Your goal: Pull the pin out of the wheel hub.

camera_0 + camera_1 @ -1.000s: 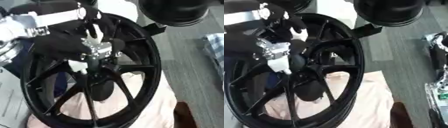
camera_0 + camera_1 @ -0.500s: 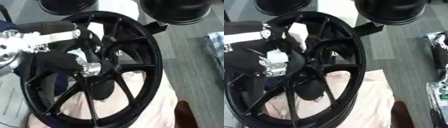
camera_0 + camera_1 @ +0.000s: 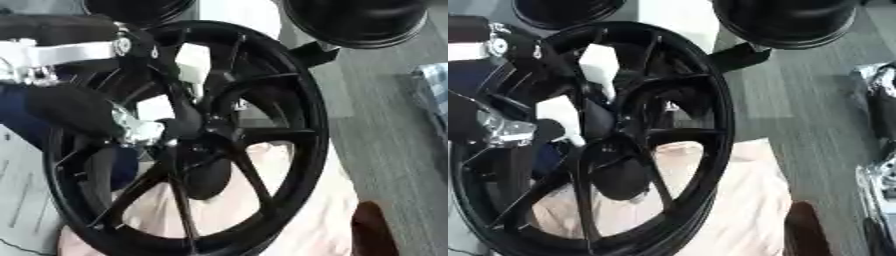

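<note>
The robot's left hand (image 3: 131, 127), black with silver metal at the knuckles, reaches in from the left and sits right against the centre of the big glossy black spoked wheel (image 3: 302, 150). Whether its fingers are curled on anything I cannot tell; they blur into the dark hub (image 3: 206, 137). The pin itself I cannot pick out. It would be at the hub, just beyond the fingertips, if it is still seated. Two pale whitish blocks (image 3: 192, 62) show in front of the spokes just above the hand. Under the wheel, below the hand, lies a light pinkish cloth (image 3: 297, 215). The right hand is partly in view at the far right edge. To do this well, I'd say pinch the pin squarely and draw it straight along its axis, away from the hub, without twisting the wheel.
</note>
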You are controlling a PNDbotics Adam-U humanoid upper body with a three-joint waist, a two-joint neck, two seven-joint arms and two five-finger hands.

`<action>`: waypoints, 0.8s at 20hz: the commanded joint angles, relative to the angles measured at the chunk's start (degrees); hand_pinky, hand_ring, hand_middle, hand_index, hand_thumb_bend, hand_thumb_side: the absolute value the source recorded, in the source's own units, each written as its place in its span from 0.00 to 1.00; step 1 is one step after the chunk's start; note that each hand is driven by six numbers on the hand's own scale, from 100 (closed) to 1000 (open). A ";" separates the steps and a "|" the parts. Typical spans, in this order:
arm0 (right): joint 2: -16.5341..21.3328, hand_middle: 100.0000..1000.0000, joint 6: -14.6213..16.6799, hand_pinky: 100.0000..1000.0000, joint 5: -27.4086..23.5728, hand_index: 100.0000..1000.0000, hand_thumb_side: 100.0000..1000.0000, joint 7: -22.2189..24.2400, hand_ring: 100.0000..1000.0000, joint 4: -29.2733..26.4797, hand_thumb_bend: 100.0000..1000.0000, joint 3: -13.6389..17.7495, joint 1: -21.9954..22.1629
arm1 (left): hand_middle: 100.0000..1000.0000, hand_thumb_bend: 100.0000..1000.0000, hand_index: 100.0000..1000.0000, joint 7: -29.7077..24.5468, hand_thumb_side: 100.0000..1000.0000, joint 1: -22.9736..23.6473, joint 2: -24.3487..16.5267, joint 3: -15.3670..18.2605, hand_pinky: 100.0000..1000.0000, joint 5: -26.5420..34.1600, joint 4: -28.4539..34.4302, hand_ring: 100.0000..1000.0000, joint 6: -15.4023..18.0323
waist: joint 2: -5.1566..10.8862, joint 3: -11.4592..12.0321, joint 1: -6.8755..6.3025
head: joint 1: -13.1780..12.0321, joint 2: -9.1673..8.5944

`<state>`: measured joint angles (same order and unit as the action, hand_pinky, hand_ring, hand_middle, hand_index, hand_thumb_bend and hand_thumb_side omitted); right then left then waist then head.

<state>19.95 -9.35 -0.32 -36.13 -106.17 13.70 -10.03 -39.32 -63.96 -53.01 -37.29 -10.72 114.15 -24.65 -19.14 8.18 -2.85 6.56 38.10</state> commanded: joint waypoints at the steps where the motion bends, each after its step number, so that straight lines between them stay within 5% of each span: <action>1: 1.21 0.52 0.01 0.66 0.45 0.61 0.49 -0.18 0.77 -1.46 0.00 0.05 -0.40 | 0.79 0.39 0.87 -3.36 0.64 -0.46 -1.99 2.85 0.80 -1.93 0.44 0.77 1.01 | 0.89 -0.08 0.17 | -0.26 -0.88; 16: 0.63 0.52 0.00 0.66 0.34 0.61 0.49 -0.22 0.77 -1.99 0.00 -0.03 -1.30 | 0.74 0.41 0.87 -12.63 0.69 -1.00 -0.38 2.62 0.75 -5.80 0.44 0.70 -5.74 | -0.99 -1.16 0.74 | -1.77 -2.56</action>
<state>19.92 -9.37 -0.29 -36.11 -106.66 13.38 -10.86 -46.37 -64.02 -52.76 -35.18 -16.16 114.15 -24.15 -21.05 7.05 -2.28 5.05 36.36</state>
